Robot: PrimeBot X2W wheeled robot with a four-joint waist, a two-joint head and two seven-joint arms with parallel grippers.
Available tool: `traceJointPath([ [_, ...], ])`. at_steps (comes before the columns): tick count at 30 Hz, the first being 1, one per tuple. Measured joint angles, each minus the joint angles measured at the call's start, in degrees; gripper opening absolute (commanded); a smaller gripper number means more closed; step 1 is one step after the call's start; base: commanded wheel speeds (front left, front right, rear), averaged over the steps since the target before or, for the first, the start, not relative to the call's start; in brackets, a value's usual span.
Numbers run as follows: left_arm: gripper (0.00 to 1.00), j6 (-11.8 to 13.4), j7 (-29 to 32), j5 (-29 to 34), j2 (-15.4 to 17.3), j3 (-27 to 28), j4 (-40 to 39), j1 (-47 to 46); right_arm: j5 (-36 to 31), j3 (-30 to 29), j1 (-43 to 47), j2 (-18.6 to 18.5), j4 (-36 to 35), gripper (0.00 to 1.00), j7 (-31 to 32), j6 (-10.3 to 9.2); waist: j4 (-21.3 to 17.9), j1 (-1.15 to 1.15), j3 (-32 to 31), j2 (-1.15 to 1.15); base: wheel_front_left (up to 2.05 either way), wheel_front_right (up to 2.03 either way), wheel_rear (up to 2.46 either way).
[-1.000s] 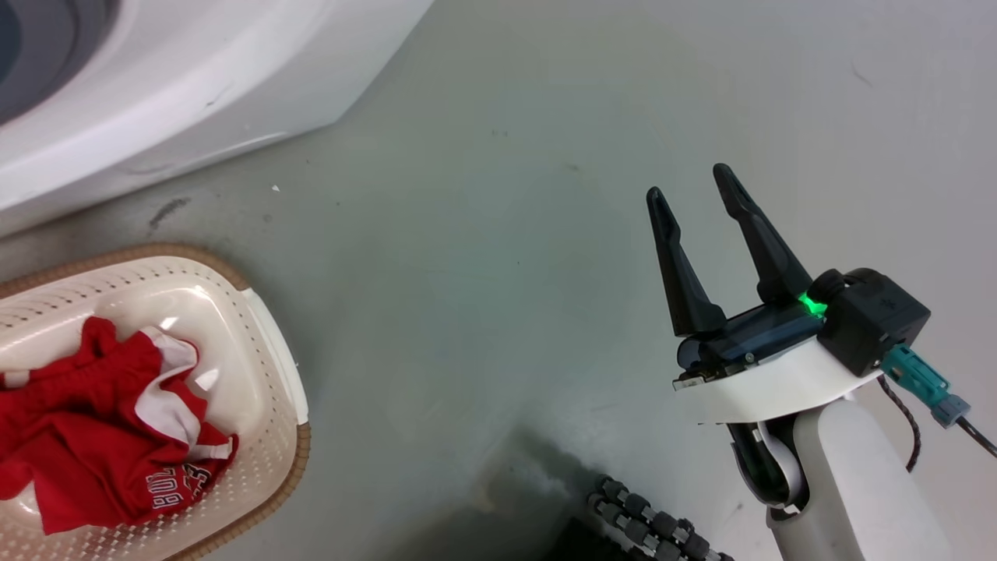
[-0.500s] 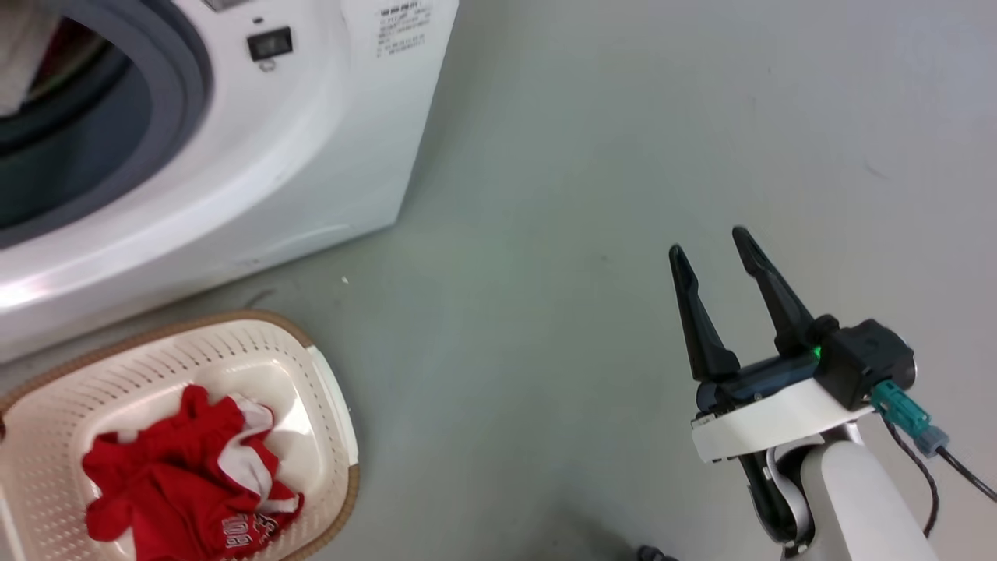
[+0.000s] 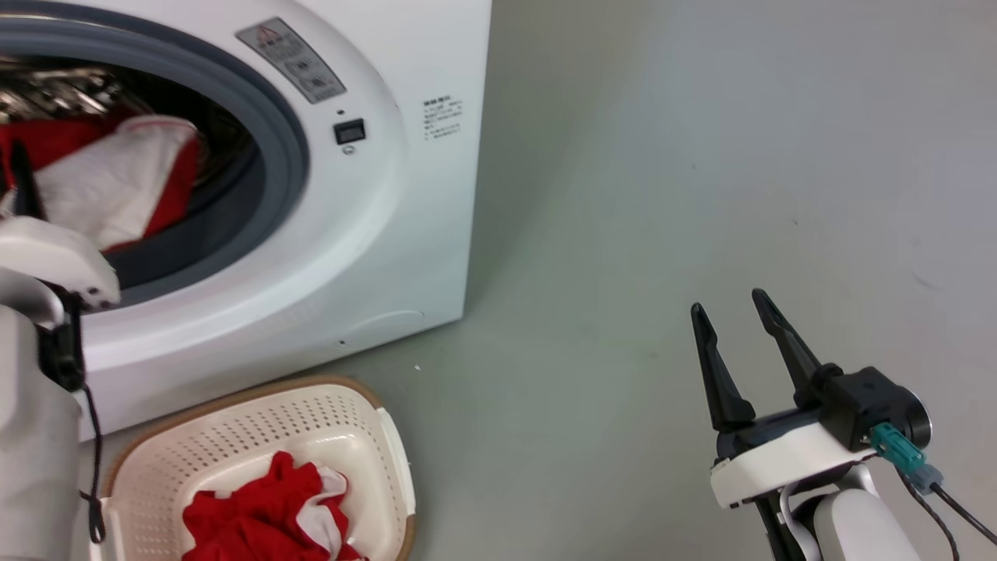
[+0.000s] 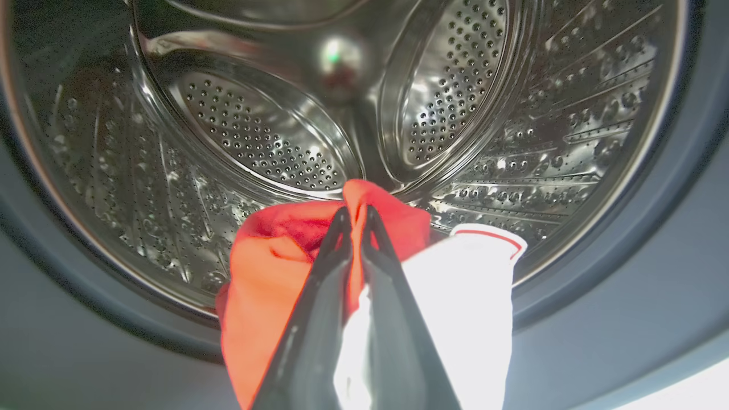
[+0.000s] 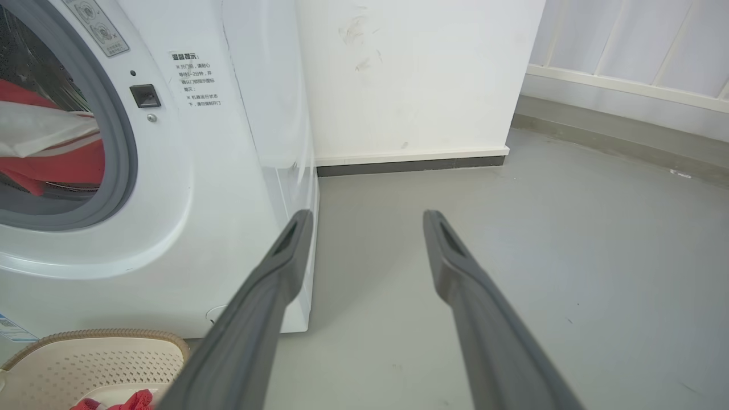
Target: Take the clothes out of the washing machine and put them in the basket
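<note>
Grey floor point(image 3: 662, 195) runs back to a white wall point(image 5: 427, 68) with a dark skirting strip point(image 5: 410, 165) along its foot. At the left stands the washer point(image 3: 405, 218). A grey gasket point(image 3: 292, 156) rings its porthole, and the perforated steel drum point(image 4: 256, 131) shows inside.

The left gripper point(image 4: 357, 210) reaches into the porthole. Its two dark fingers are pressed almost together and pinch a raised fold of a red and white garment point(image 4: 267, 267). The garment sits at the front of the drum and drapes down across the drum's lower rim toward the gasket. A white panel with a thin red edge hangs on the right side of the fingers, and plain red cloth hangs on the left.

The basket point(image 3: 311, 413) stands on the floor just in front of the washer, at the near left. More red clothes point(image 3: 257, 522) with white patches lie bunched on its floor.

The right gripper point(image 3: 726, 301) is at the near right over bare floor, well apart from both washer and basket. Its fingers are spread wide, point toward the far side and hold nothing. A teal plug point(image 3: 896, 452) with a dark cable sits at its wrist.
</note>
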Motion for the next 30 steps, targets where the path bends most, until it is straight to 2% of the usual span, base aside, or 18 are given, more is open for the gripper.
traceJointPath([
  [8,0.0,-0.1,-0.6,-0.5,-2.4,0.0,-9.8,9.1,-1.8,-1.3,3.4,0.0,-1.3,1.0,2.2,0.0,3.5,0.0,-5.8,0.0,0.0,0.0,0.0],
  [15,0.0,1.3,-0.5,-1.0,-4.7,-0.2,-20.5,18.2,-2.4,-1.7,6.4,0.0,-3.1,1.0,4.4,0.0,6.2,0.0,-10.5,0.0,0.0,0.0,0.0],
  [25,0.0,5.0,5.7,-0.8,-7.4,-2.6,-41.0,31.2,-2.8,-1.8,10.0,0.0,-5.8,1.0,6.7,0.0,8.8,0.0,-14.5,0.0,0.0,0.0,0.0],
  [30,0.0,5.7,9.3,-1.0,-9.5,-5.3,-47.7,37.0,-3.0,-1.8,10.5,0.0,-7.0,1.0,7.5,0.0,9.1,0.0,-14.2,0.0,0.0,0.0,0.0],
])
